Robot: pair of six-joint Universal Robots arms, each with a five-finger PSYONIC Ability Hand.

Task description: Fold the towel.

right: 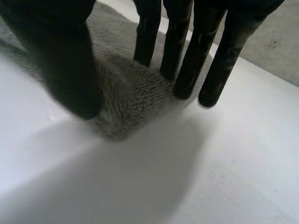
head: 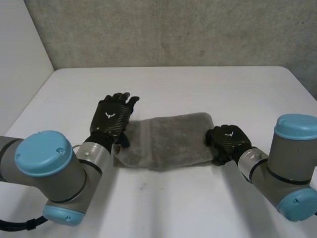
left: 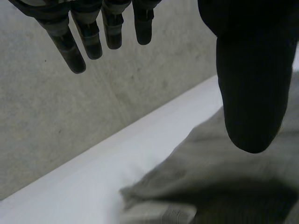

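**Towel lying as a band mid-bench, one hand at each short end**

The grey towel (head: 166,141) lies as a long band across the middle of the white bench (head: 198,89), and its layered left corner suggests it is already doubled. The right hand (head: 227,141) stands at the right end, its straight fingers (right: 187,70) set tip-down along the corner with the thumb held apart, so nothing is pinched. The left hand (head: 113,118) hangs over the left end with its fingers (left: 65,42) straight, spread and clear of the cloth, and its thumb just above it. For a clean end-over-end fold, I judge the lifting hand should close on both layers at its corner. It should then carry that short end level across and match the edges. Pinching only one layer would likely let the earlier fold fall open.
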